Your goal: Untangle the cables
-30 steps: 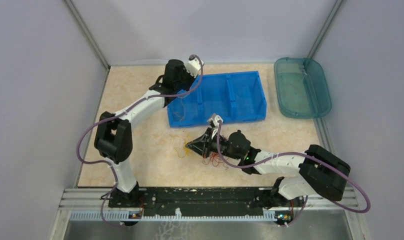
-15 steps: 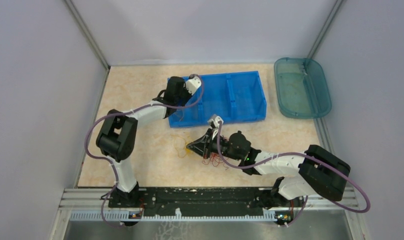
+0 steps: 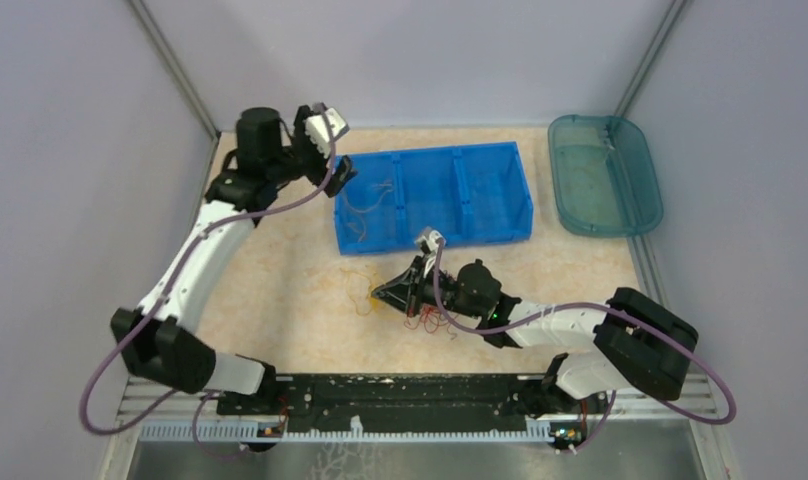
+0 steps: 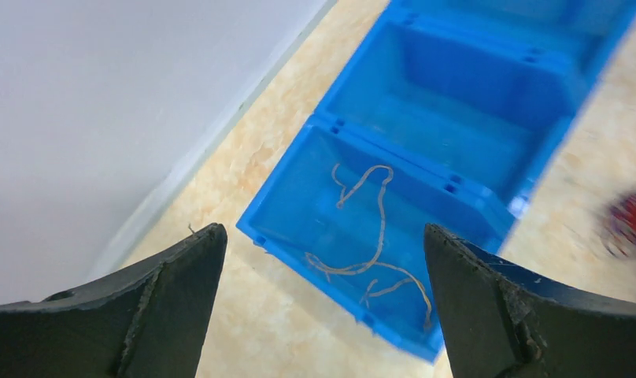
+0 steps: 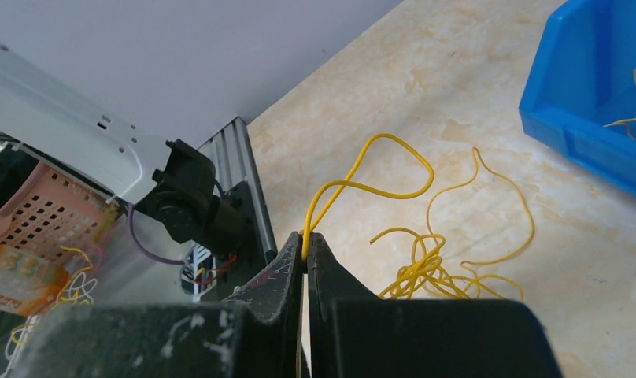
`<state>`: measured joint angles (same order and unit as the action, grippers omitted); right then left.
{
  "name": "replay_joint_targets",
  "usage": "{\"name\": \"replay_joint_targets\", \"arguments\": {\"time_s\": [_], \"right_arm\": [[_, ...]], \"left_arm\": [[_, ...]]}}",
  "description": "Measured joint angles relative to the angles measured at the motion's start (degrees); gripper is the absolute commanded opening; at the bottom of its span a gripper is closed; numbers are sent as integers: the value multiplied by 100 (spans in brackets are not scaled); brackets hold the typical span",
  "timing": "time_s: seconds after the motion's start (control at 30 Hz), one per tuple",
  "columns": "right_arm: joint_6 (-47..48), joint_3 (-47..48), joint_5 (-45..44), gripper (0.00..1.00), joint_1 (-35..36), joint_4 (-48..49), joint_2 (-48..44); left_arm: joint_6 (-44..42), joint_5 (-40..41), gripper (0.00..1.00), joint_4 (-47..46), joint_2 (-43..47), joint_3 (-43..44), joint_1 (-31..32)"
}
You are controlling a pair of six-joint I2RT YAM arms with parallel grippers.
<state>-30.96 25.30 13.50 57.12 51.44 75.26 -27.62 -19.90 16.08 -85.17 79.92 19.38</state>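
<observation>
Yellow cables lie loose in the left end compartment of the blue bin. My left gripper hangs open above that end of the bin, and the left wrist view shows nothing between its fingers. A small tangle of yellow cables lies on the table in front of the bin, with red cables beside it under the right arm. My right gripper is shut on one yellow cable that loops up from the jaws. In the top view the right gripper is held well above the tangle.
A teal translucent tray stands at the back right. The blue bin has two more compartments to the right. Grey walls close in the left, back and right sides. The arms' base rail runs along the near edge.
My left gripper has opened, leaving a yellow cable in the bin's left compartment, and the arm has lifted and swung back to the left. The right arm has not moved.
</observation>
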Motion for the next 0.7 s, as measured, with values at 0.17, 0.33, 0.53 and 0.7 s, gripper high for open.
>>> {"name": "replay_joint_targets", "arguments": {"time_s": [0.17,0.33,0.53,0.7], "right_arm": [[-122,149,424,0,-70,50,155],[-203,470,1086,0,-103,133,236],[-284,752,1663,0,-105,236,334],[-396,848,1917,0,-107,260,476]], "left_arm": [[-1375,-1534,99,1456,1349,-142,-212],[-3075,-2509,96,3067,2015,-822,-184],[-4450,-2997,86,4282,2092,-1012,-92],[-5198,-3158,70,4955,2153,-1012,166]]}}
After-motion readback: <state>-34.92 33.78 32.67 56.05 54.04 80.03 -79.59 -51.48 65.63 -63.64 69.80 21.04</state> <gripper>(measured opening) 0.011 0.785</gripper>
